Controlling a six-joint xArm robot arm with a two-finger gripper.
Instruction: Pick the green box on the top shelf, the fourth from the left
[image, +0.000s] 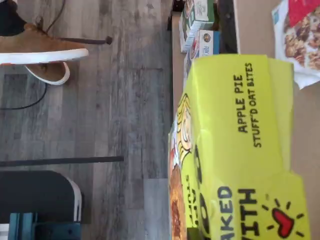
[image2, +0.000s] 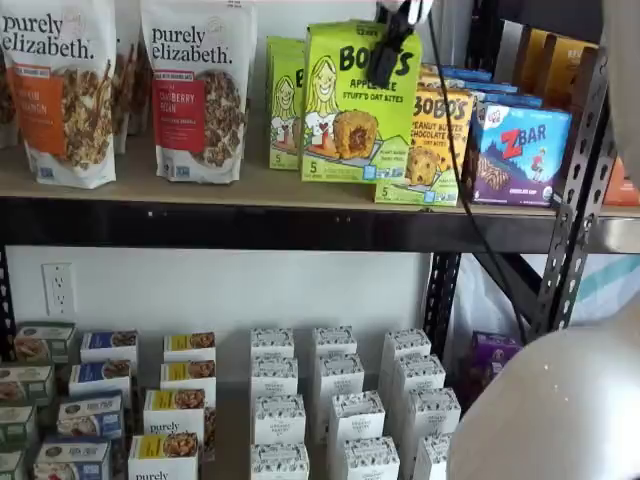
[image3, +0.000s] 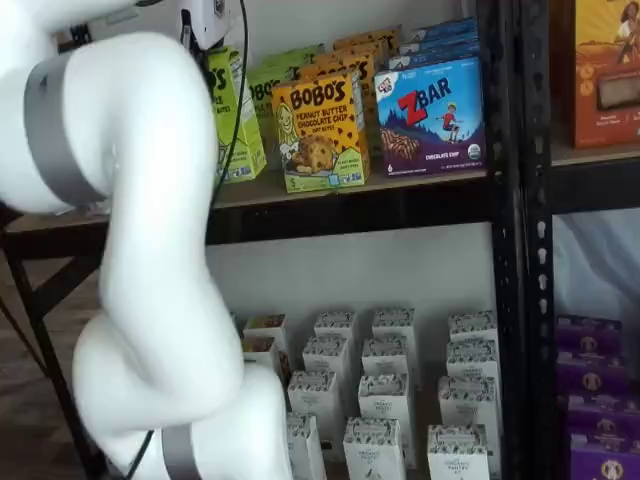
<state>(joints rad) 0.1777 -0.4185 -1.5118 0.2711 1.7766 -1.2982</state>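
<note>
The lime-green Bobo's Apple Pie box (image2: 350, 110) stands at the front of the top shelf (image2: 200, 190), slightly tilted, ahead of its row. My gripper (image2: 392, 40) hangs from the view's top edge with its black fingers closed on the box's top right edge, a cable beside them. The wrist view shows the box (image: 240, 140) close up, filling much of the picture. In a shelf view the box (image3: 228, 120) peeks out beside my white arm, with the gripper's white body (image3: 207, 18) above it; the fingers are hidden there.
A second green box (image2: 283, 100) stands behind and to the left. A yellow-orange Bobo's box (image2: 435, 150) and a blue ZBar box (image2: 520, 150) stand right; granola bags (image2: 195, 90) left. White cartons (image2: 340, 400) fill the lower shelf. A shoe (image: 40, 50) rests on the floor.
</note>
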